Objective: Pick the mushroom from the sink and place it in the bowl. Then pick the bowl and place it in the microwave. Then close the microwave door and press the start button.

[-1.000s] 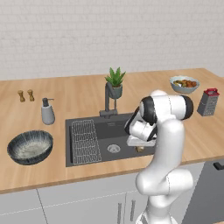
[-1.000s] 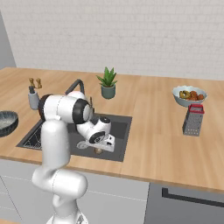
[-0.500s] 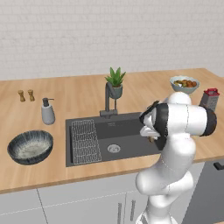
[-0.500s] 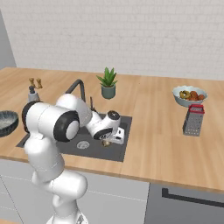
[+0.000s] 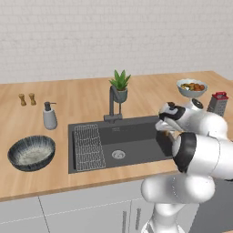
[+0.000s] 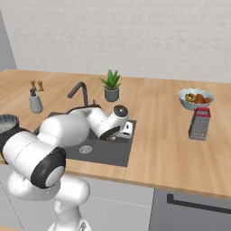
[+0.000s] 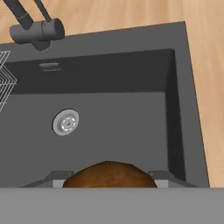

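Note:
In the hand view the brown cap of the mushroom (image 7: 109,174) sits between my two finger tips, well above the floor of the dark grey sink (image 7: 113,113). My gripper (image 5: 164,133) hangs over the right part of the sink (image 5: 132,131), shut on the mushroom. From the right base view the gripper (image 6: 113,135) sits low at the sink's (image 6: 110,157) far right side, under the white hand. The dark blue-grey bowl (image 5: 32,153) stands on the counter left of the sink, also seen as the bowl (image 6: 6,124) at the left edge. The microwave and its door are out of view.
A dark faucet (image 5: 112,103) and a potted plant (image 5: 120,86) stand behind the sink. A wire rack (image 5: 88,146) lies in its left part, near the round drain (image 7: 65,122). A soap dispenser (image 5: 49,115), two small shakers (image 5: 27,98), a light bowl of food (image 5: 191,87) and a grater (image 5: 218,103) stand on the counter.
The hand has risen from low in the sink and turned, with the mushroom between the fingers. The arm's elbow has swung toward the cameras and looms large in both base views.

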Robot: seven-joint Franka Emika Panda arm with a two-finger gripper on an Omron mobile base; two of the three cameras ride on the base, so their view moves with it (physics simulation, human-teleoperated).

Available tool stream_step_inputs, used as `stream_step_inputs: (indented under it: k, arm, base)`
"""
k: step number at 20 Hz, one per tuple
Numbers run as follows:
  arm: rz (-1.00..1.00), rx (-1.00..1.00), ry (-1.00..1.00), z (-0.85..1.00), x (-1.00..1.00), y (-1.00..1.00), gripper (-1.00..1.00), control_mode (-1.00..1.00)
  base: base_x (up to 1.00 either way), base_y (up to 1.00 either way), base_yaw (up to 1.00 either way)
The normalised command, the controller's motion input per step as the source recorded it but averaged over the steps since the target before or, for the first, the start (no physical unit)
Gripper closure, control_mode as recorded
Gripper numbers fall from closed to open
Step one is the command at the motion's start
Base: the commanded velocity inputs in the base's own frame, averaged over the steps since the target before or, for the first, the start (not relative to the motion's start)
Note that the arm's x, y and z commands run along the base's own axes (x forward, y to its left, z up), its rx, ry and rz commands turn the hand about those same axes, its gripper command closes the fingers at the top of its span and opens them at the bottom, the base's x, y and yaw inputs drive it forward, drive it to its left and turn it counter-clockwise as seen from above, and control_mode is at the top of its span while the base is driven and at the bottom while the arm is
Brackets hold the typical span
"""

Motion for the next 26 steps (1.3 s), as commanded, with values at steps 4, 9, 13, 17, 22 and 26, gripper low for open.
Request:
stream_step_inputs:
  k: [4, 9, 13, 17, 22, 26]
  arm:
    - [0.0, 0.0, -0.02, 0.64, -0.45, 0.35, 1.0, -1.0]
    - [0.0, 0.0, 0.0, 0.41, -0.49, 0.5, 1.0, -1.0]
    - [0.0, 0.0, 0.0, 0.21, -0.53, 0.58, 1.0, -1.0]
    - [0.0, 0.0, 0.0, 0.01, -0.52, 0.73, 1.0, -1.0]
    - [0.1, 0.0, 0.0, -0.03, -0.43, 0.87, 1.0, -1.0]
    - [0.07, 0.0, 0.0, 0.26, -0.03, 0.78, 1.0, -1.0]
  base:
    - [0.0, 0.0, 0.0]
    - [0.0, 0.0, 0.0]
    - [0.0, 0.0, 0.0]
    - [0.0, 0.0, 0.0]
    - [0.0, 0.0, 0.0]
    - [0.0, 0.0, 0.0]
